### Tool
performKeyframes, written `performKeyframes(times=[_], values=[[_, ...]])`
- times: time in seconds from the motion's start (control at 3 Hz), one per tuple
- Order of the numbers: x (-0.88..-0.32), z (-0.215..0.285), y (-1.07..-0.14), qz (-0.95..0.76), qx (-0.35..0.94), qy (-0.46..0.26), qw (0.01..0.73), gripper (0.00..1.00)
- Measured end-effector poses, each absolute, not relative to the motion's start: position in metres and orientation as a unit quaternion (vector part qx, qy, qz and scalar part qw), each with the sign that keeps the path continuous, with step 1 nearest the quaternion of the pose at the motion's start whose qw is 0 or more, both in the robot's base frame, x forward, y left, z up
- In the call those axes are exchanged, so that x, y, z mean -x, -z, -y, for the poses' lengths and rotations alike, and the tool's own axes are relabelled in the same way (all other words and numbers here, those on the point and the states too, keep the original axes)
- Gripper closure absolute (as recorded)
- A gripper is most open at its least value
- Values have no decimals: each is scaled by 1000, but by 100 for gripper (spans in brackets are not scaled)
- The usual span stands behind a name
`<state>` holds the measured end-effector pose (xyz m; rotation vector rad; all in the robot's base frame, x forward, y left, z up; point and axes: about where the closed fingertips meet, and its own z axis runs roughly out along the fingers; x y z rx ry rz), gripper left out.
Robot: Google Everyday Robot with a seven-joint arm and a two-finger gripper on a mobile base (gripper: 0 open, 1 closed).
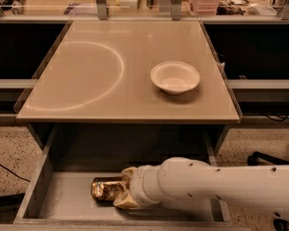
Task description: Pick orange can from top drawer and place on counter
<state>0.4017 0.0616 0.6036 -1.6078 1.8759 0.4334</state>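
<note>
The orange can (105,188), crushed and shiny copper, lies on its side on the floor of the open top drawer (62,203), left of the middle. My gripper (122,188) reaches in from the right on a white arm. It is open, with one finger (129,173) above the can's right end and the other finger (121,204) below it, so the can's end sits between them. The can rests on the drawer floor. The counter (96,95), glossy beige with a faint white ring mark, lies above the drawer.
A white bowl (175,77) stands on the counter's right half. The drawer's left side wall (37,179) slants up beside the can. Dark shelves flank the counter on both sides, and clutter lines the back behind metal posts.
</note>
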Motion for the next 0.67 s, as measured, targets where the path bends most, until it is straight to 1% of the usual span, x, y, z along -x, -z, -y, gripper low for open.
performKeyframes(times=[0.33,0.67], values=[[-402,-62,-604,-711,609,-164,311,66],[-402,-62,-604,-711,609,-164,311,87]])
